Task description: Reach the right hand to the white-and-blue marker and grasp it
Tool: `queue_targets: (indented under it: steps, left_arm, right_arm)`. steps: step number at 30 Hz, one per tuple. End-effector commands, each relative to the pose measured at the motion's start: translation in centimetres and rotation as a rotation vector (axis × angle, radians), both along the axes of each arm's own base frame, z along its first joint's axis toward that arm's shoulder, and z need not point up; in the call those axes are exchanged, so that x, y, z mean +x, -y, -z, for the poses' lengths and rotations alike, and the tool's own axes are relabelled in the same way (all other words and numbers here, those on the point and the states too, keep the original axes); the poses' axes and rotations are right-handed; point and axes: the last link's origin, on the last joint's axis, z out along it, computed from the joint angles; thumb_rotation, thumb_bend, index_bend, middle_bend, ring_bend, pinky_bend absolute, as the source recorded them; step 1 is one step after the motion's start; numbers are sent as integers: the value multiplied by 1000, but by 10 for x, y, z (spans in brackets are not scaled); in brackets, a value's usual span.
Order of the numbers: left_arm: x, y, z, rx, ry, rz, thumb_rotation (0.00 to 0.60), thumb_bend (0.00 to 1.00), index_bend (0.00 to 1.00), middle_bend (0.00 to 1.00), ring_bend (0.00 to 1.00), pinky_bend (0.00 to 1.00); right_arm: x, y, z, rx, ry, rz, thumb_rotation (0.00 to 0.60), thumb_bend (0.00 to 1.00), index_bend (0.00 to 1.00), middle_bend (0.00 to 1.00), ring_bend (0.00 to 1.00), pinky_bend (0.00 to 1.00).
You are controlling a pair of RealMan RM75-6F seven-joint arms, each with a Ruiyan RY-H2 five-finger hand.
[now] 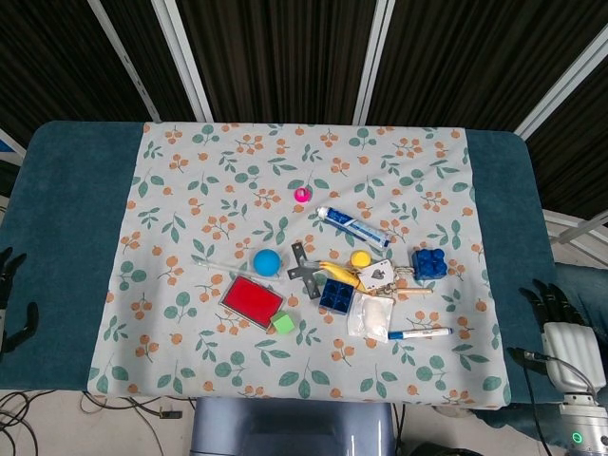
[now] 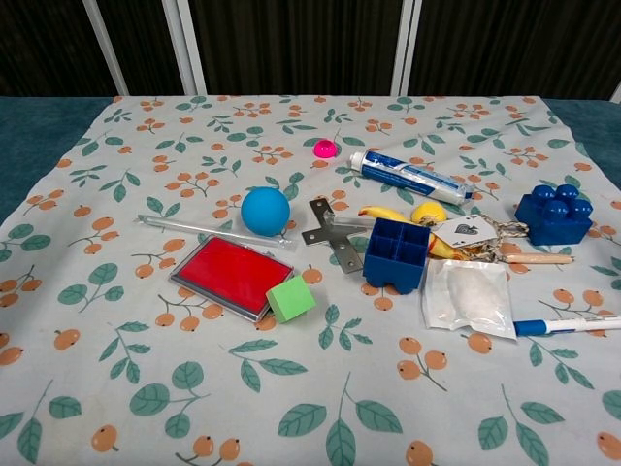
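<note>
Floral cloth bears the marker (image 1: 419, 333); right hand (image 1: 551, 304) (fingers spread, empty) is moving, still well apart.

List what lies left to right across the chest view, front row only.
red pad → green cube → blue open block → clear packet → white-and-blue marker

A table covered by a floral cloth (image 1: 237, 180) with orange berries, seen from above. My right hand (image 1: 549, 302) is moving at the table's right edge, dark fingers spread, holding nothing, well apart from the white-and-blue marker (image 1: 419, 333). The marker lies flat just beside a clear plastic pouch (image 1: 370, 315). My left hand (image 1: 11, 294) shows only partly at the left edge, its fingers unclear.
</note>
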Motion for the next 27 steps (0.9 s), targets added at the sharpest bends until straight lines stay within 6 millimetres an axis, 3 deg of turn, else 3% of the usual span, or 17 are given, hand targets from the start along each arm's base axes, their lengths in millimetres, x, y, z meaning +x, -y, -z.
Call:
queue_targets:
  steps: [1,13,27]
  left_arm:
    - [0,-1,2,-4,-4,-2,600,523,87,0,23,39]
    - [1,-1,1,-1,8,-6,600,524,87,0,23,39]
    - [0,-3,1,-6,13,-13,600,524,87,0,23,39]
  right_arm:
    - [6,7,3,115,0,-28,600,131,194,174,76,244]
    - [23,54,50,316,-50,27,600,254,286,279,96,244]
    - [25,53,103,341,-48,68,600,235,353,333,104,244]
